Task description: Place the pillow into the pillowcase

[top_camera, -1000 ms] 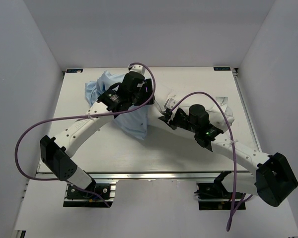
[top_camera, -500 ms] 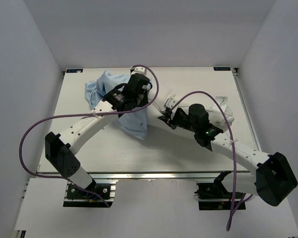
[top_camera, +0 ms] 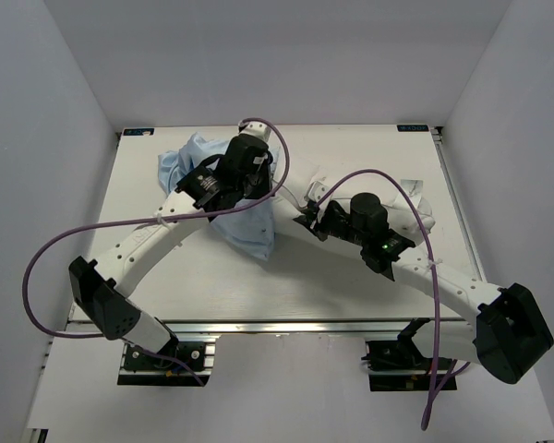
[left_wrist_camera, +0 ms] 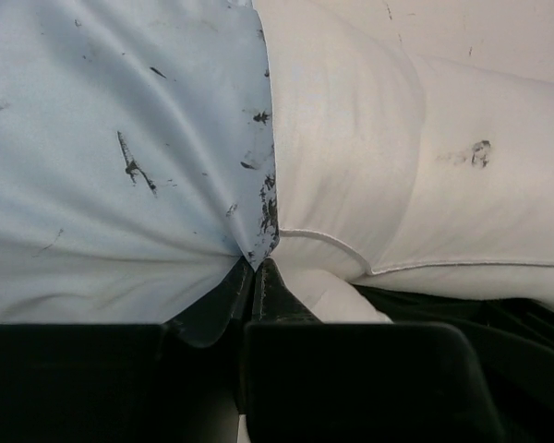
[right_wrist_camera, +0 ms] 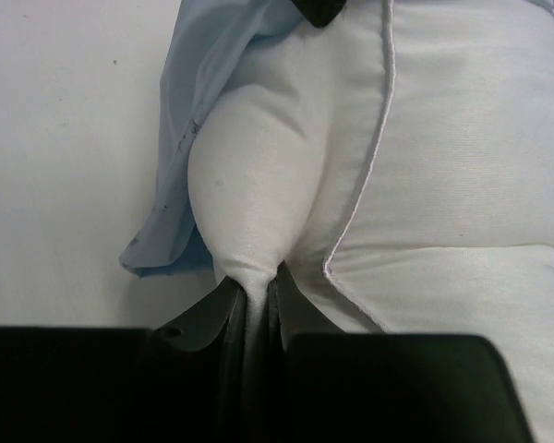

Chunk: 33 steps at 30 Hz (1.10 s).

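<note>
The light-blue pillowcase (top_camera: 189, 159) lies crumpled at the table's back left, one flap hanging toward the middle (top_camera: 254, 235). The white pillow (top_camera: 414, 210) stretches from the pillowcase's mouth out to the right. My left gripper (top_camera: 258, 180) sits over that mouth. In the left wrist view it (left_wrist_camera: 257, 268) is shut on the smudged edge of the pillowcase (left_wrist_camera: 120, 138), right beside the pillow (left_wrist_camera: 397, 166). My right gripper (top_camera: 307, 214) is at the pillow's near left corner. In the right wrist view it (right_wrist_camera: 256, 281) is shut on a pinched corner of the pillow (right_wrist_camera: 443, 138), with the pillowcase (right_wrist_camera: 180, 138) draped to the left.
The white table (top_camera: 351, 277) is boxed in by walls on the left, back and right. Purple cables (top_camera: 37, 268) loop off both arms, the right one (top_camera: 388, 180) arching over the pillow. The arms' bases stand on the near rail (top_camera: 286, 328).
My left gripper has closed on the pillowcase's edge and its arm has shifted slightly. The right gripper holds the pillow's corner as before.
</note>
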Motion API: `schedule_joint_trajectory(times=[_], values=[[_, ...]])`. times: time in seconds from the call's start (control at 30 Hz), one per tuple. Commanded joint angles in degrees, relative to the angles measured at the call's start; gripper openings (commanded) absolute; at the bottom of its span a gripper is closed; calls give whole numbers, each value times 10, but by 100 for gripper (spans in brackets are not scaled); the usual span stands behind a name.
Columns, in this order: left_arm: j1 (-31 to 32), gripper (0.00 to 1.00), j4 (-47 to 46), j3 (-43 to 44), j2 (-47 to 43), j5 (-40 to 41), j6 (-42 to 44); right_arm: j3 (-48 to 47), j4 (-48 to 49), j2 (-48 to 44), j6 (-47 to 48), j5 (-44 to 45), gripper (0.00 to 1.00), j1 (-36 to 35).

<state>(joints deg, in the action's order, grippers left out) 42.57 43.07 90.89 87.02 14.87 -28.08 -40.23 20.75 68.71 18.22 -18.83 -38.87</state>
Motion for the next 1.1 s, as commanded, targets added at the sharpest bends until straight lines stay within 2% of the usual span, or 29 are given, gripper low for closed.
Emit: schedule_joint_trajectory(times=[0.0,0.13,0.37,0.4,0.43,0.5,0.53,0.63,0.7,0.73,0.83,0.9,1.07], values=[[0,0,-18,-25,-50,-47,7,-27,-19,1,-3,-8,0,-2],[0,0,-38,-47,-68,-63,1,-33,-29,-7,7,-7,4,-1],[0,0,-31,-37,-71,-67,4,-37,-40,-12,9,-12,8,-1],[0,0,-33,-41,-72,-69,3,-43,-50,-15,10,-18,11,-1],[0,0,-34,-43,-77,-72,1,-63,-61,-19,9,-23,22,-1],[0,0,-41,-51,-81,-77,-1,-95,-104,-41,3,-34,35,-1],[0,0,-44,-61,-84,-83,-6,-111,-115,-51,-4,-35,47,-1],[0,0,-63,-92,-101,-92,-18,-161,-125,-91,-17,-21,65,-1],[0,0,-80,-111,-118,-99,-26,-200,-141,-101,-25,-9,72,0],[0,0,-85,-120,-123,-100,-34,-212,-152,-99,-26,0,78,-1],[0,0,-108,-155,-144,-108,-46,-231,-183,-80,-14,37,89,2],[0,0,-114,-174,-159,-111,-51,-230,-193,-59,11,43,89,5],[0,0,-120,-186,-181,-105,-58,-264,-328,12,48,-26,89,26]])
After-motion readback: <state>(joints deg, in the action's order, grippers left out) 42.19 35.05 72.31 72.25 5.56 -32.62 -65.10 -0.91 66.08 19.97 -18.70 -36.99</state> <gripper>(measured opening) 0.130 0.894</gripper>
